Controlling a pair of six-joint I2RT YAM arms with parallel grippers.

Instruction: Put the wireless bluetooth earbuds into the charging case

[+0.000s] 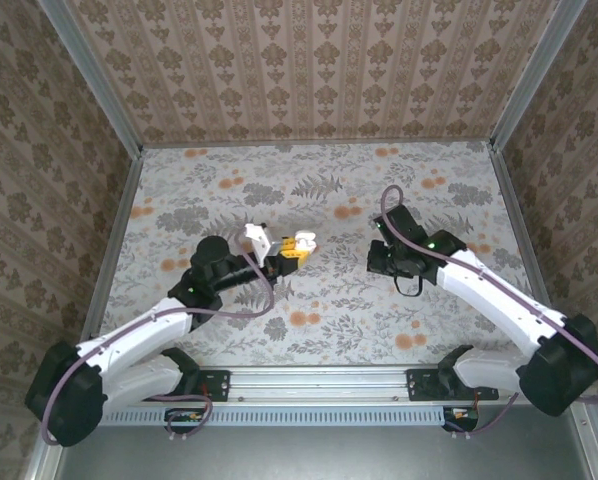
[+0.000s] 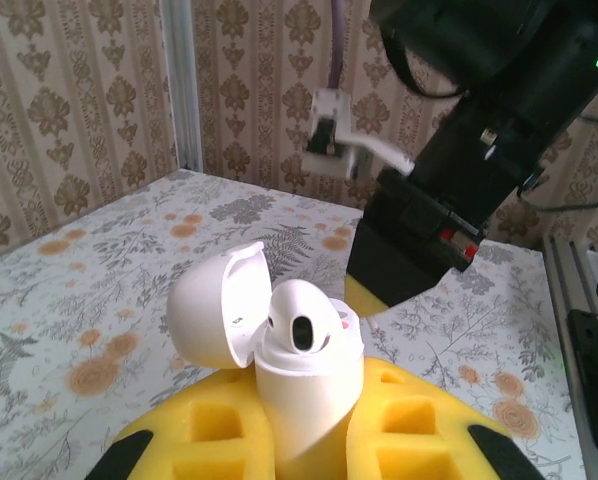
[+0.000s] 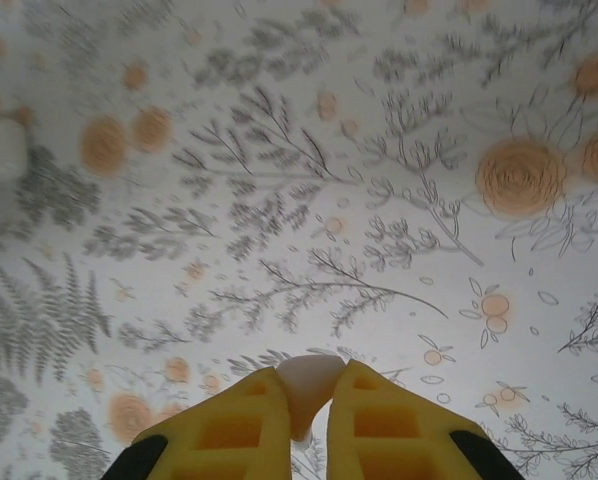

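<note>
The right hand (image 3: 314,402) is pinching one white earbud (image 3: 307,374) between its yellow foam pads, which are pressed together on it, and is hanging over the bare floral tabletop (image 3: 279,200). The left hand (image 2: 309,445) is clamping the white charging case (image 2: 304,395) by its lower body, well apart from the right hand in the top view. The case is standing upright, with its mouth facing up and its lid (image 2: 214,310) swinging open to the left in the left wrist view. A second earbud (image 2: 301,322) is already sitting in one socket, its dark oval facing that camera.

The held earbud is looking very light, stiff and glossy, so it is likely to twist or squirt out of soft pads. Gripping across its body, as here, is probably the safest hold, leaving the leading end free. Its broader rounded end is pointing away from the wrist, toward the tabletop, while the narrower part is running back between the pads. The long axis therefore seems to be lying roughly along the fingers. Which end is the stem I cannot tell.
</note>
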